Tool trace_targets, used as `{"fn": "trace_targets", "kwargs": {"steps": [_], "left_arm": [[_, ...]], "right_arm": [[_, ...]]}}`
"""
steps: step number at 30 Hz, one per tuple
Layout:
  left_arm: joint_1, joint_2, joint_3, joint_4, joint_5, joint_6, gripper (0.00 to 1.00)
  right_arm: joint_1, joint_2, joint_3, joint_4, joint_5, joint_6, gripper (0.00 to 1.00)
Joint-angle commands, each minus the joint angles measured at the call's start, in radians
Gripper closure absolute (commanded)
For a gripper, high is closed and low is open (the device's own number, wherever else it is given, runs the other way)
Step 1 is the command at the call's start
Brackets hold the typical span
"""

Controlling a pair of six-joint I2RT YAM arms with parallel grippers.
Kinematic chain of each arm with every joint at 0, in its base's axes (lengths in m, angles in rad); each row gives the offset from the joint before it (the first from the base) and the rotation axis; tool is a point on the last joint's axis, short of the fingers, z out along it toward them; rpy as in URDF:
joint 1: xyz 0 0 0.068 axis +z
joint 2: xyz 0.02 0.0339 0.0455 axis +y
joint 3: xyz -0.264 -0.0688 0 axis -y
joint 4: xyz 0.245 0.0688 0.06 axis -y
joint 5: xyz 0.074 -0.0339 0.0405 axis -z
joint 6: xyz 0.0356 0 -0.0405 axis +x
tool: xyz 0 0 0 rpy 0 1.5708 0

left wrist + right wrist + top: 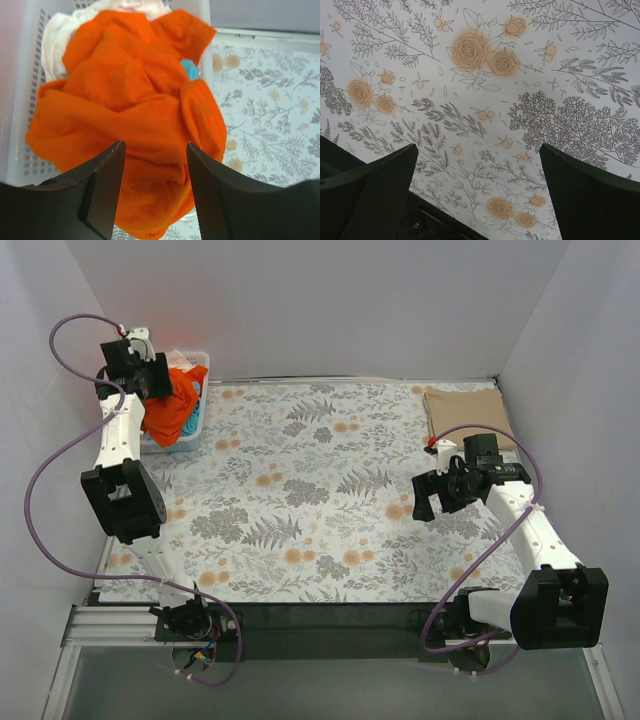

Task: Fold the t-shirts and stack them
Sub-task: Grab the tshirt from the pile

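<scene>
A bright orange t-shirt [170, 405] [135, 100] lies crumpled on top of the white slatted basket [196, 432] [20, 165] at the table's far left, spilling over the basket's rim. Under it a white shirt [55, 30] and a bit of teal cloth [189, 69] show. My left gripper [148, 380] [155, 145] hovers right above the orange shirt, jaws apart and nothing pinched between them. A tan t-shirt [468, 412] lies folded flat at the far right corner. My right gripper [425, 495] [477, 147] hangs wide open over bare tablecloth, in front of the tan shirt.
A floral tablecloth [300, 500] covers the table. White walls close in on the left, back and right. The basket sits against the left wall. A purple cable [60, 470] loops beside the left arm.
</scene>
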Motion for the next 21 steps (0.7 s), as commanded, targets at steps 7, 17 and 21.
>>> {"fn": "trace_targets", "kwargs": {"steps": [7, 17, 21], "left_arm": [[0.003, -0.069, -0.083, -0.028, -0.052, 0.008, 0.62], [0.006, -0.053, 0.185, 0.006, -0.044, -0.053, 1.0], [0.011, -0.114, 0.232, 0.13, -0.01, -0.113, 1.0]], "right_arm": [[-0.004, -0.015, -0.007, 0.023, -0.017, -0.009, 0.01], [-0.005, -0.019, -0.007, 0.023, -0.019, -0.009, 0.02], [-0.005, -0.028, -0.007, 0.023, -0.02, -0.009, 0.02]]}}
